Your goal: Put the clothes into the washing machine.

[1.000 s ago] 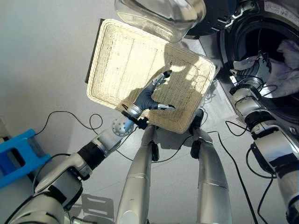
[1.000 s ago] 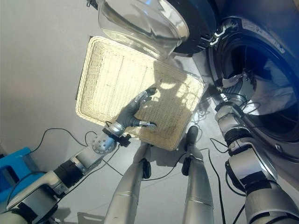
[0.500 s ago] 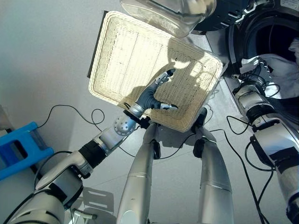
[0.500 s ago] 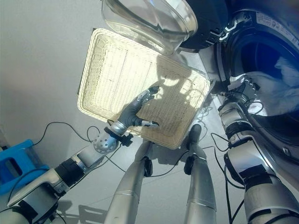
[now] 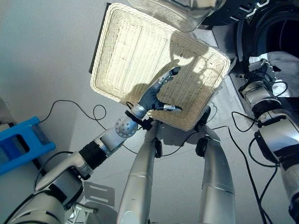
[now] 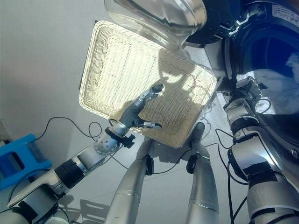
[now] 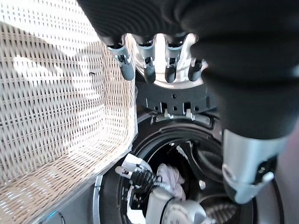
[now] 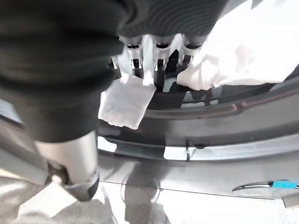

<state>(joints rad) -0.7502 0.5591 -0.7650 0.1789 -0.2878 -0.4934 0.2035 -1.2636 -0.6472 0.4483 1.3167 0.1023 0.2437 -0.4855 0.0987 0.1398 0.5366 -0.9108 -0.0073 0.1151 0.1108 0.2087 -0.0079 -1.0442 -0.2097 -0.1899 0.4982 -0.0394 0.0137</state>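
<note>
A pale wicker basket lies on the floor with nothing in it. My left hand hovers open above its near part, fingers straight. To the right is the washing machine's round drum opening, with white clothes lying inside. My right hand is at the drum's front rim, open, its fingers pointing at the white clothes. A small white piece of cloth rests on the dark door seal just under those fingers.
The machine's glass door stands swung open above the basket's far edge. A blue plastic stool sits on the grey floor at the left. Bare floor lies left of the basket.
The whole picture has shifted, so the camera moved. My right hand has drawn back a little from the white clothes to the drum's rim. My left hand keeps its place over the basket.
</note>
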